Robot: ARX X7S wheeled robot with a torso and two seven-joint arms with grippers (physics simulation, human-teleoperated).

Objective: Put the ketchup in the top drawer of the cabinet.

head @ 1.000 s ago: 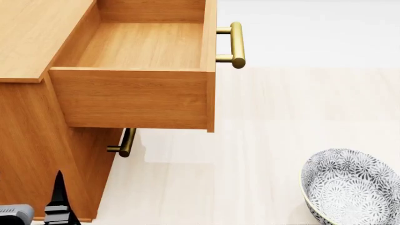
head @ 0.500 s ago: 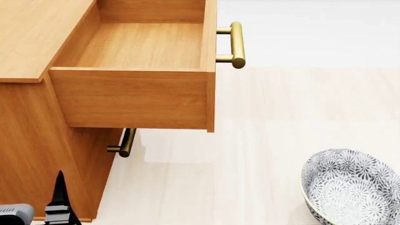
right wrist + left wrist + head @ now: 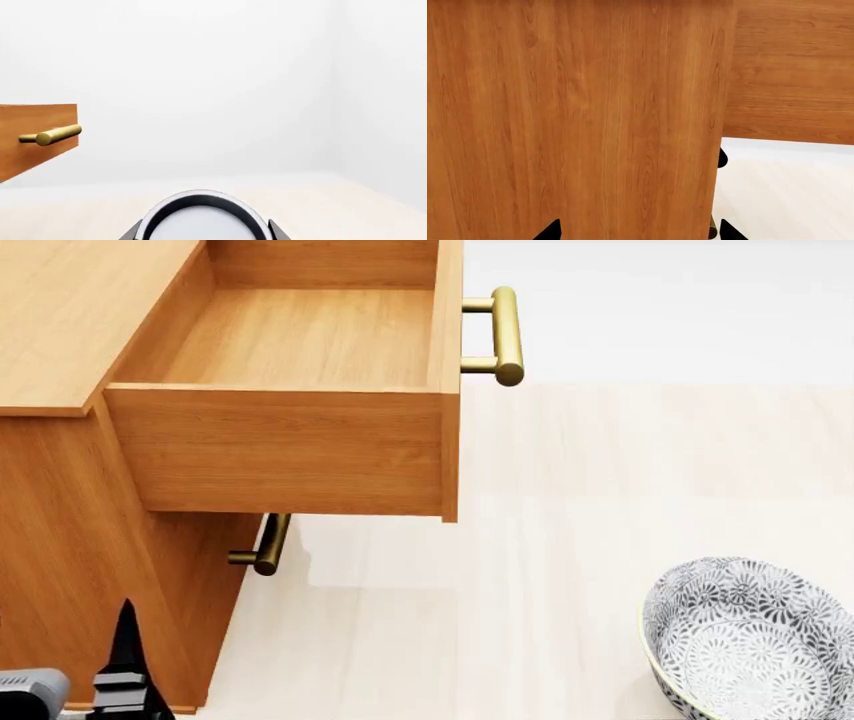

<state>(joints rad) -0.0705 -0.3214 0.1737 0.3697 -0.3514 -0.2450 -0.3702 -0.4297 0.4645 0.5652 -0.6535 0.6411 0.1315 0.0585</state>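
The top drawer [image 3: 300, 340] of the cabinet [image 3: 67, 540] stands pulled well out, its brass handle [image 3: 505, 335] at about 1 o'clock in the head view, and its wooden floor is bare: nothing lies in it. So the opening appears done, and the placing is still to come.

The ketchup [image 3: 200, 220] does not show in the head view. In the right wrist view a round silver lid with a dark rim sits right against the camera, between two dark fingertips [image 3: 137, 231]. That is most likely the can held in the right pincer [image 3: 203, 232], closed around it; the label cannot be seen, so this is a judgement. From that view the drawer front and its handle lie at about 9 o'clock, well apart from the can.

The left pincer [image 3: 637, 230] faces the cabinet's wooden side from close by. Its two dark fingertips stand spread apart with nothing between them.

The grey patterned bowl [image 3: 754, 640], at about 4 o'clock on the pale floor [image 3: 641, 460], is empty as far as its visible part shows.

What is left, by this reading: carrying the can over the drawer, letting it go inside, and perhaps shutting the drawer.
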